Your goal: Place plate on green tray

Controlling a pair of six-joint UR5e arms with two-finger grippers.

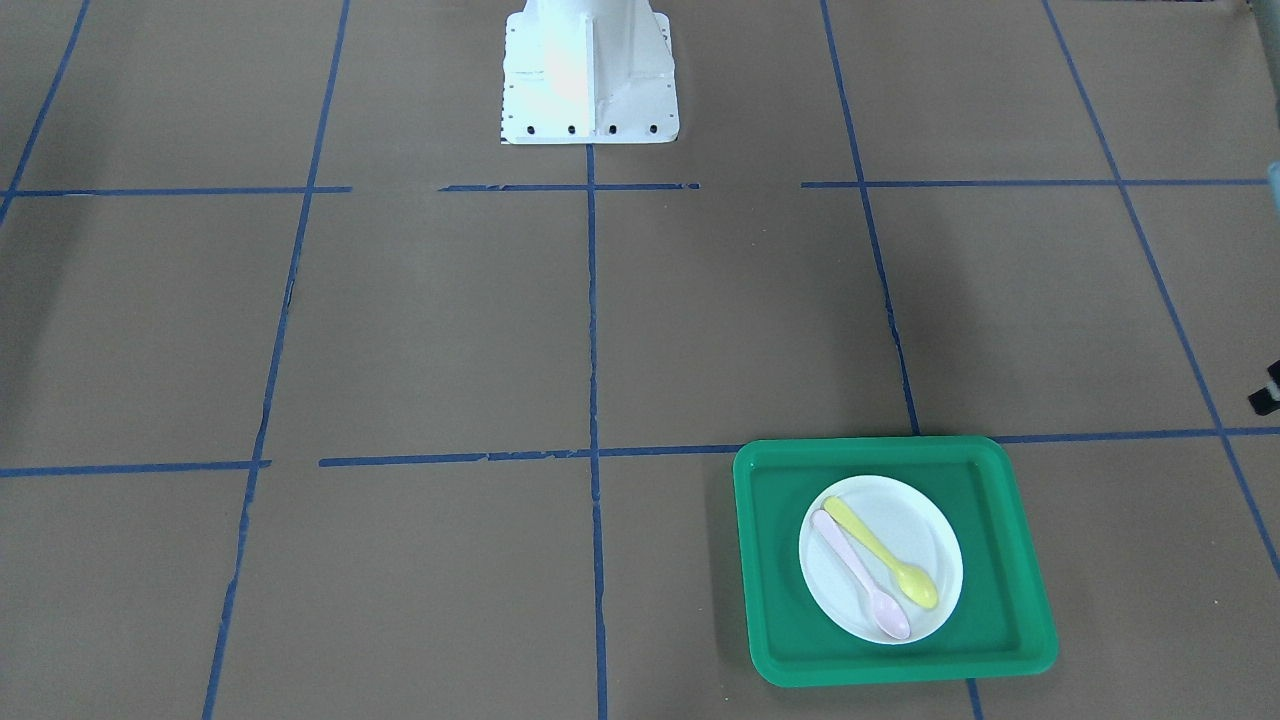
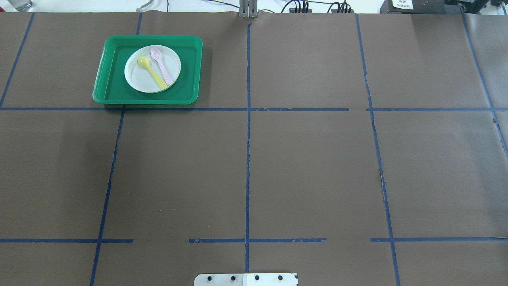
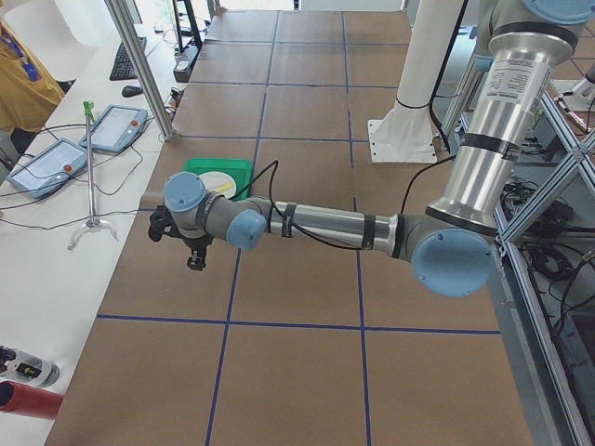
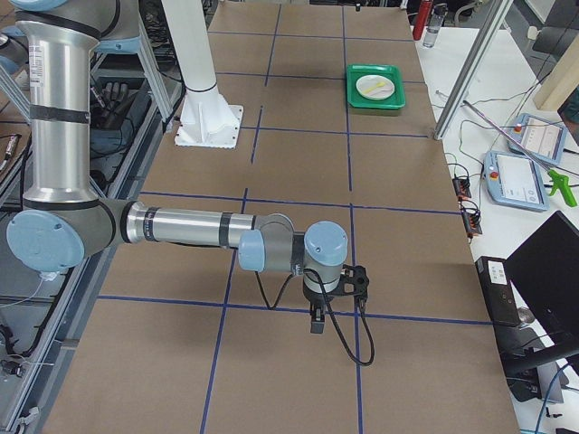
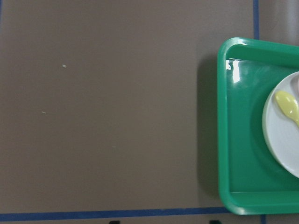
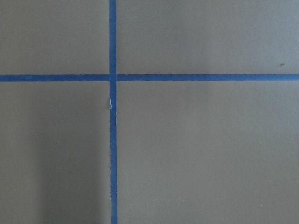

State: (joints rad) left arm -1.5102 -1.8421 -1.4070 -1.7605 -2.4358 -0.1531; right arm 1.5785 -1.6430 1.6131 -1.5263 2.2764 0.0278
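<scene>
Plate on tray, upper left of your overhead view.
Your plate [image 2: 137,78] lies inside the tray [image 2: 115,85], with a yellow spoon [image 2: 152,72] and a pink spoon [image 2: 161,65] on it. The left claw [image 3: 191,251] hangs near the tray; the right claw [image 4: 318,318] is well apart, over a tape cross [image 6: 112,77]. You cannot tell how far either claw is open.

The tabletop [image 2: 309,171] is covered in flat brown and is crossed by a grid of blue tape lines [image 2: 248,159], frayed and broken in places. The green tray [image 2: 111,89] is coloured a plain, glossy green. The plate [image 2: 137,78] is shown in unpatterned white. A yellow spoon [image 2: 152,74] and a pale pink spoon [image 2: 162,67] are seen on it. The robot's base [image 1: 590,75] is painted white. The left arm [image 3: 325,223] and right arm [image 4: 181,226] are finished in silver, with light blue joint caps.
</scene>
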